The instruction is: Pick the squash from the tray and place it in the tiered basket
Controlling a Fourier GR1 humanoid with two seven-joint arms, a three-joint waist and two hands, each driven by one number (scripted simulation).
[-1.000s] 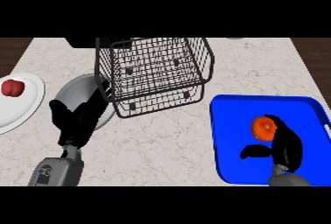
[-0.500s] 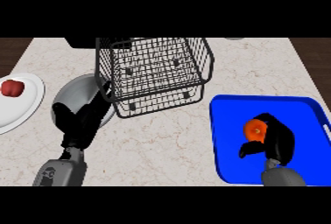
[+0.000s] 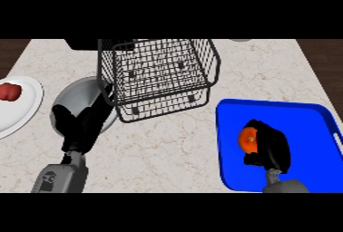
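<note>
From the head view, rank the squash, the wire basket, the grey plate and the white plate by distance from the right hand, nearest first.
Measured from the right hand:
1. Squash: at the fingers, on the blue tray.
2. Wire basket: up and to the left, mid-counter.
3. Grey plate: left of the basket, partly behind the left hand.
4. White plate: far left edge.

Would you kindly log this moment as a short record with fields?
squash: orange, on the blue tray, partly hidden by the right hand; visible part at
right hand: curled round the squash
left hand: open, over the grey plate
tiered basket: black wire, nothing visible inside, behind the left hand
white plate: far left, holds a red item
</note>
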